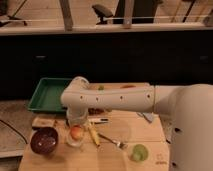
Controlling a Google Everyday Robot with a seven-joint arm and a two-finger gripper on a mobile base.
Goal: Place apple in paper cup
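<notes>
The apple, small and orange-red with a yellowish patch, sits in the mouth of the short whitish paper cup on the wooden table, left of centre. My gripper hangs straight above the apple at the end of the white arm that reaches in from the right. The arm's wrist hides the upper part of the gripper.
A dark maroon bowl stands left of the cup. A banana and a fork lie to its right, and a pale green round thing farther right. A green tray is at the back left.
</notes>
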